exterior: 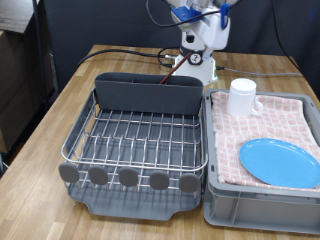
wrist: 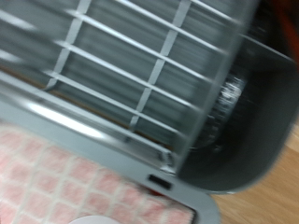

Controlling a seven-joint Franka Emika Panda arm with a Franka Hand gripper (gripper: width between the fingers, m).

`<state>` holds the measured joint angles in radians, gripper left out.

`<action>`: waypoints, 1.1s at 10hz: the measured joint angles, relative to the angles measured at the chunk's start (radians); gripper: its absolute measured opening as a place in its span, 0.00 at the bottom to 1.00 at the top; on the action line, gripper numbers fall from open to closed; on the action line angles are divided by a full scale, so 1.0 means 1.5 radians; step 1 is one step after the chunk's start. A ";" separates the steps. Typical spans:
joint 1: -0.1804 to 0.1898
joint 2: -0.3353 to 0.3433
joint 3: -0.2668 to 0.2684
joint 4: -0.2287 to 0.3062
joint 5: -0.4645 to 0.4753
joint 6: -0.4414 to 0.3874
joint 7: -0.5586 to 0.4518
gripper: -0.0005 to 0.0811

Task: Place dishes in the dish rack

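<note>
Silver wire forms the grid of the dish rack (exterior: pixel 140 135), which sits on a dark grey plastic tray on the light wooden worktop (exterior: pixel 60 95); a tall grey caddy (exterior: pixel 147 92) stands along its far side and a row of round grey tabs (exterior: pixel 128 177) lines its near edge. No dish lies on the rack's grid in the exterior view. Just beside the rack, on the exterior view's right, stands a grey plastic bin (exterior: pixel 255 205) lined with a pink checked cloth (exterior: pixel 275 125). On that cloth a round flat turquoise-blue plate (exterior: pixel 281 162) lies flat toward the near end, and a white handled mug (exterior: pixel 243 97) stands upside down toward the far end, well apart from the plate. The small wooden spoon seems to stand in the grey caddy, its thin brown handle sticking up. The robot arm's white base (exterior: pixel 200 50) rises behind the caddy at the exterior view's top, with the rest of the arm running out of the picture. The claw does not show in either view, so whether it is open or closed, or has hold of anything, cannot be told. The blurred wrist view looks down on the rack's wire grid (wrist: pixel 131 65), the dark caddy (wrist: pixel 238 121) and a corner of the pink cloth (wrist: pixel 56 182).
</note>
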<state>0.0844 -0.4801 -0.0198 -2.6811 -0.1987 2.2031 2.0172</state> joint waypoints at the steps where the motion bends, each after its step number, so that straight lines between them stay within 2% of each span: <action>1: 0.013 0.016 0.008 0.009 -0.006 0.034 -0.032 0.99; 4: 0.038 0.085 0.025 0.063 -0.007 0.060 -0.100 0.99; 7: 0.038 0.091 0.030 0.071 -0.012 0.088 -0.103 0.99; 11: 0.042 0.164 0.072 0.167 -0.011 0.077 -0.100 0.99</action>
<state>0.1474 -0.2346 0.0884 -2.4313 -0.2149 2.3189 1.8665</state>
